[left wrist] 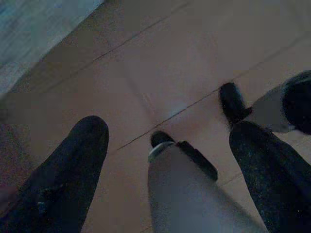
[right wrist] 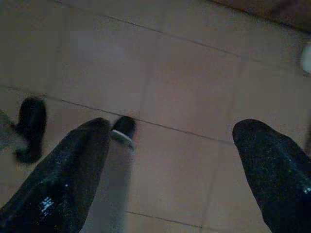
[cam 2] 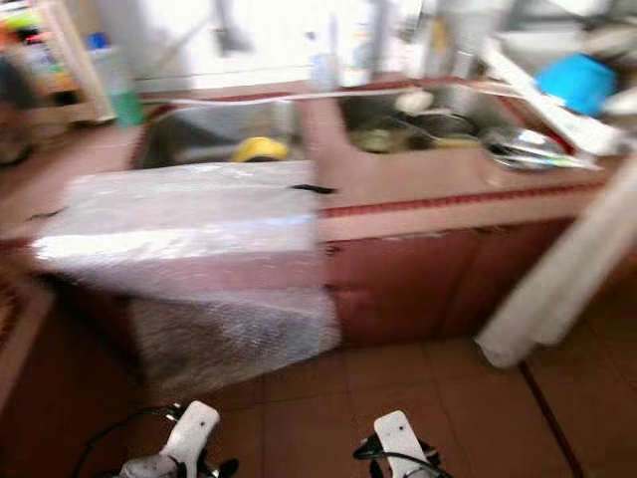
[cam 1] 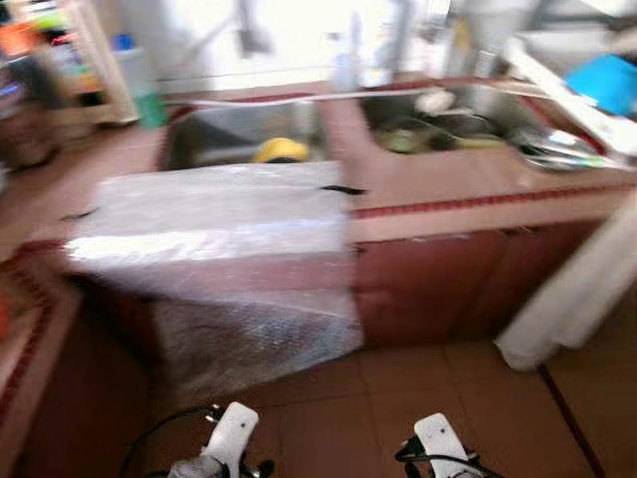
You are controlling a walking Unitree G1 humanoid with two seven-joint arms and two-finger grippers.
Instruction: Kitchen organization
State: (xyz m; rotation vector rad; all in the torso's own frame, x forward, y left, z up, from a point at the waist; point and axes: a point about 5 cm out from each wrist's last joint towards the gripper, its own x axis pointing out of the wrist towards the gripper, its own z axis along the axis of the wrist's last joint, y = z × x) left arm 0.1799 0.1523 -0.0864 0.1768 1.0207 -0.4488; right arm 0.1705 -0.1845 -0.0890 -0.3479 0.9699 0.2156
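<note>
A red tiled kitchen counter (cam 1: pixel 468 214) stands before me with two steel sinks. The left sink (cam 1: pixel 239 134) holds a yellow object (cam 1: pixel 280 150); the right sink (cam 1: pixel 448 119) holds dishes and utensils. A sheet of bubble wrap (cam 1: pixel 219 229) covers the counter's left part and hangs down its front. Both arms hang low over the floor tiles. My left gripper (left wrist: pixel 170 141) is open with nothing between its fingers. My right gripper (right wrist: pixel 170 141) is open too and empty. The picture is blurred.
A blue thing (cam 1: pixel 607 80) lies on a white rack at the far right. A white cloth or panel (cam 1: pixel 572 294) leans against the counter's right front. A shelf with bottles (cam 1: pixel 60 60) stands at the back left. Brown floor tiles (cam 1: pixel 448 388) lie in front.
</note>
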